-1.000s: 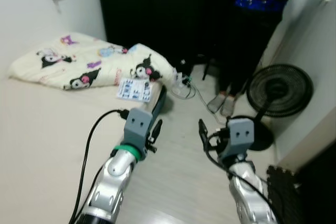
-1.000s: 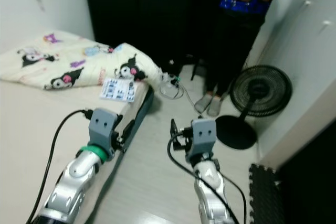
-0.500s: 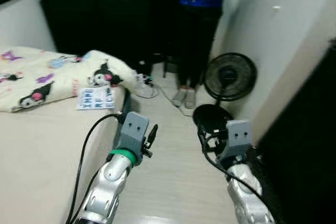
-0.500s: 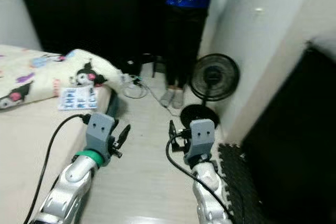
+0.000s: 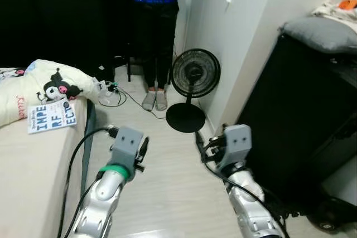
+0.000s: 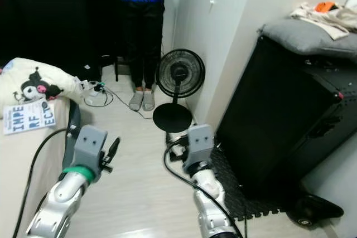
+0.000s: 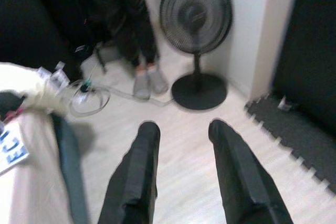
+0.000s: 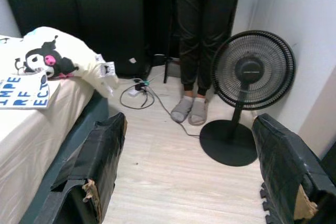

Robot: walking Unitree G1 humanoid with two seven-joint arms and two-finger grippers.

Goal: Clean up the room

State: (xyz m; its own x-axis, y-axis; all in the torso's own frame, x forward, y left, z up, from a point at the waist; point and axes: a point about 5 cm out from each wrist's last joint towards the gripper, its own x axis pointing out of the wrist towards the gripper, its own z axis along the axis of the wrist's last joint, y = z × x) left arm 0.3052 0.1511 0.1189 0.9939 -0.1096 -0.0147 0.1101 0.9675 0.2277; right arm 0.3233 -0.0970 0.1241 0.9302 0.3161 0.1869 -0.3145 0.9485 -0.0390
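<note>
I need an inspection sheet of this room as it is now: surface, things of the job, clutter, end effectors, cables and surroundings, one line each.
Surface: pale wood-look floor, bare ahead of the robot; beige bed at its left.
Job's things: white printed booklet with blue letters lying on the bed beside the cream cartoon-print blanket.
Clutter: crumpled light clothes on a grey cushion atop the black cabinet.
End effectors: left end effector open, empty; right end effector open, empty; both above the floor.
Cables: coiled black cord and plug on the floor by the bed corner.
Surroundings: black pedestal fan by the white wall; a person standing behind it; black foam mat along the cabinet.
</note>
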